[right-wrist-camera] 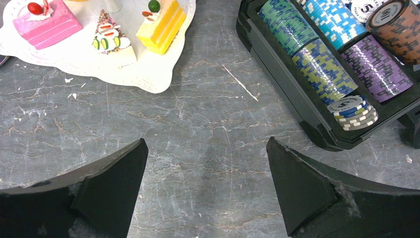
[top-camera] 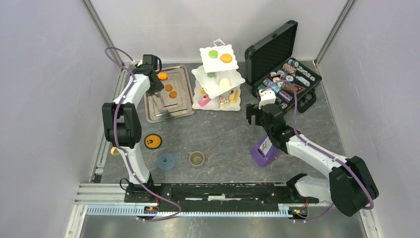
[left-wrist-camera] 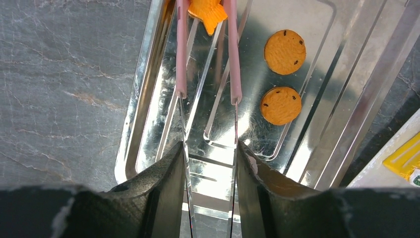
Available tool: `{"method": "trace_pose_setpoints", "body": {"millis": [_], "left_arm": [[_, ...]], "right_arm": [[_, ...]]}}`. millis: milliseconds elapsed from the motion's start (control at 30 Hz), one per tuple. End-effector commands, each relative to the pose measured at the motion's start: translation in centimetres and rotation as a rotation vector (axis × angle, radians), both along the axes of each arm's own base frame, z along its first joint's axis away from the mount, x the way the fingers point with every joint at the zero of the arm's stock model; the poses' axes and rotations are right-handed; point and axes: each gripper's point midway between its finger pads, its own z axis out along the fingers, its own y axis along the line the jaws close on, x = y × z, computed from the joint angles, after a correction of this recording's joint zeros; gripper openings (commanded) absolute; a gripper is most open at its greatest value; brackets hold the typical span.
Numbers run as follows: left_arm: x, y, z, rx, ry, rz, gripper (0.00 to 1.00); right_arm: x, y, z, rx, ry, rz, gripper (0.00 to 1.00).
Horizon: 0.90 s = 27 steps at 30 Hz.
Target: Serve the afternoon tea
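My left gripper (left-wrist-camera: 210, 171) (top-camera: 157, 90) is shut on a pair of clear tongs with pink tips (left-wrist-camera: 233, 69), over the silver tray (left-wrist-camera: 148, 89) (top-camera: 185, 89). The tips pinch an orange pastry (left-wrist-camera: 209, 14) (top-camera: 162, 76). Two round orange cookies (left-wrist-camera: 285, 52) (left-wrist-camera: 281, 105) lie on the tray to the right of the tongs. The white three-tier stand (top-camera: 218, 74) holds green, orange and cream pastries; on its bottom tier (right-wrist-camera: 148, 74) sit pink (right-wrist-camera: 47, 22), cream (right-wrist-camera: 111, 42) and yellow (right-wrist-camera: 161, 20) cakes. My right gripper (right-wrist-camera: 205, 168) (top-camera: 253, 115) hangs open over bare table.
The open black case of poker chips (top-camera: 285, 74) (right-wrist-camera: 297, 104) stands right of the stand. A purple card holder (top-camera: 265, 151) sits beside my right arm. Near the front left are an olive cup (top-camera: 196, 158), two coasters (top-camera: 153, 141) (top-camera: 165, 161) and a yellow mug (top-camera: 114, 150), partly hidden.
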Motion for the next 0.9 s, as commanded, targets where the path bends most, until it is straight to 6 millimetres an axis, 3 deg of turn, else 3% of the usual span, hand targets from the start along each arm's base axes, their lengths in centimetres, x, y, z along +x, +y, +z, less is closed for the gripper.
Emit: {"method": "trace_pose_setpoints", "body": {"millis": [0, 133, 333, 400, 533, 700, 867], "left_arm": [[1.5, 0.4, 3.7, 0.031, -0.082, -0.044, 0.13], [1.6, 0.1, 5.4, 0.021, -0.121, -0.059, 0.04], [1.4, -0.2, 9.0, 0.014, -0.199, -0.087, 0.02], [0.9, -0.5, 11.1, 0.003, -0.235, -0.104, 0.02], [-2.2, -1.7, 17.2, -0.027, -0.348, -0.195, 0.02], [-8.0, -7.7, 24.2, -0.104, -0.490, -0.508, 0.02], [-13.6, -16.0, 28.3, -0.118, -0.555, -0.737, 0.02]], "right_arm": [[0.9, 0.6, 2.1, 0.035, -0.053, 0.000, 0.98], [0.8, 0.6, 2.2, 0.035, -0.057, -0.003, 0.98], [0.8, 0.5, 2.5, 0.036, -0.063, -0.005, 0.98], [0.8, 0.4, 2.6, 0.035, -0.064, -0.005, 0.98], [0.8, 0.2, 2.8, 0.030, -0.071, -0.013, 0.98], [0.8, 0.2, 3.0, 0.032, -0.076, -0.016, 0.98], [0.8, 0.1, 3.0, 0.028, -0.075, -0.017, 0.98]]}}
